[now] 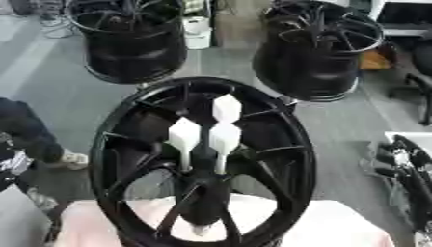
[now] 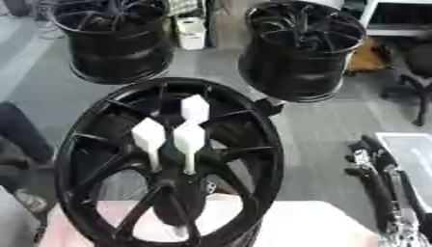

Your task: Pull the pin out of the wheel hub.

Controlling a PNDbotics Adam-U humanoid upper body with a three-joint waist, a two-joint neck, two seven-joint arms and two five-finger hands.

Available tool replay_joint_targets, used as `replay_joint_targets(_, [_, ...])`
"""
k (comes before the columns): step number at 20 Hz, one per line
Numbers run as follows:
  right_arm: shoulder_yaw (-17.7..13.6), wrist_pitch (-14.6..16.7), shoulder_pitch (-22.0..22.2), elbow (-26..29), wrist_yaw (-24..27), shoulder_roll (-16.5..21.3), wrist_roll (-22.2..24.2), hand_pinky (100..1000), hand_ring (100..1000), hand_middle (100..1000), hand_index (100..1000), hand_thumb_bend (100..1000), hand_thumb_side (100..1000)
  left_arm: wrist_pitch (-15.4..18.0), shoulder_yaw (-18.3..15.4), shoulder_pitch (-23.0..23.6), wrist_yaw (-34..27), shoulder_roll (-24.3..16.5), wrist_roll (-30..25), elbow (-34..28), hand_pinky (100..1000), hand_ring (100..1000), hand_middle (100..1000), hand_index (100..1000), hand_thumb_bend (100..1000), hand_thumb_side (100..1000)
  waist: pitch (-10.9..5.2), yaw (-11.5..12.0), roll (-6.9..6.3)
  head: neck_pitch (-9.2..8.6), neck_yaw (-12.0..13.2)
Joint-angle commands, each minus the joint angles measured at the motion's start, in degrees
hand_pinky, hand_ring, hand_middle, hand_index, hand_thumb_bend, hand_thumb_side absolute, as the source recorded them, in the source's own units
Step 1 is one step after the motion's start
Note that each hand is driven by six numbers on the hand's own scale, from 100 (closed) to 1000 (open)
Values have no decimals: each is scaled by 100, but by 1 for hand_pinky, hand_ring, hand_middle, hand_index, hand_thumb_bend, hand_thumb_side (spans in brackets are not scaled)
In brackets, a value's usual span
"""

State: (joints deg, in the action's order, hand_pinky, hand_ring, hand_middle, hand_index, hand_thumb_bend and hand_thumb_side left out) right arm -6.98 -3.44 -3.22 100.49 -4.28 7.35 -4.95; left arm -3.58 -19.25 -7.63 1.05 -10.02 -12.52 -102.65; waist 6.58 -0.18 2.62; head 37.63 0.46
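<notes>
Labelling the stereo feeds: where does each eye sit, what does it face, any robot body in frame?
Left eye view: in the head, looking down at the black wheel hub with three white pins at its centre; a robot hand shows at the right edge.
Right eye view: beside it, facing the same way, hub shifted left in frame; the right hand shows at the right edge.
Shared: the hub, the pins, two black wheels standing on the floor behind.

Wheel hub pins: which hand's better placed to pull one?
Probably right: the right hand shows at the right edge beside the wheel hub; the left hand shows only partly at the left edge.
</notes>
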Motion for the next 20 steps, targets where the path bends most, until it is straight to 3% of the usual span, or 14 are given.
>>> replay_joint_targets(1, [1, 5, -38, 112, -15, 83, 1, 673, 753, 764, 914, 100, 730, 8, 7, -46, 11, -51, -6, -126, 473, 505, 714, 777, 774, 417, -78, 8, -10, -45, -7])
replay_joint_targets(13, [-20, 22, -103, 125, -47, 200, 21, 677, 758, 769, 922, 100, 702, -7, 16, -54, 9, -55, -8, -127, 472, 505, 714, 777, 779, 415, -94, 53, 24, -62, -16])
replay_joint_targets(14, [-45, 33, -191, 146, -35, 357, 31, 678, 759, 769, 922, 100, 682, -9, 20, -45, 10, -60, -13, -125, 472, 505, 714, 777, 779, 415, -106, 59, 33, -44, -10])
replay_joint_targets(16, [-65, 147, -502, 255, 77, 919, 132, 692, 770, 783, 922, 100, 528, -16, 23, -19, 20, -78, -19, -117, 471, 505, 714, 776, 780, 415, -131, 67, 66, -22, -10])
replay_joint_targets(17, [-50, 235, -683, 315, 119, 1247, 253, 694, 771, 784, 922, 100, 514, -19, 23, -9, 26, -83, -22, -113, 471, 505, 714, 776, 780, 415, -140, 72, 81, -20, -8])
replay_joint_targets(19, [96, 437, -1169, 448, 212, 2016, 634, 714, 790, 804, 920, 100, 370, -26, 41, -3, 30, -86, -41, -108, 472, 505, 714, 776, 779, 415, -156, 109, 114, -39, -41])
replay_joint_targets(20, [209, 518, -1424, 493, 285, 2362, 879, 721, 799, 812, 923, 100, 339, -29, 51, -5, 32, -85, -55, -107, 472, 505, 714, 776, 778, 416, -157, 129, 126, -55, -68])
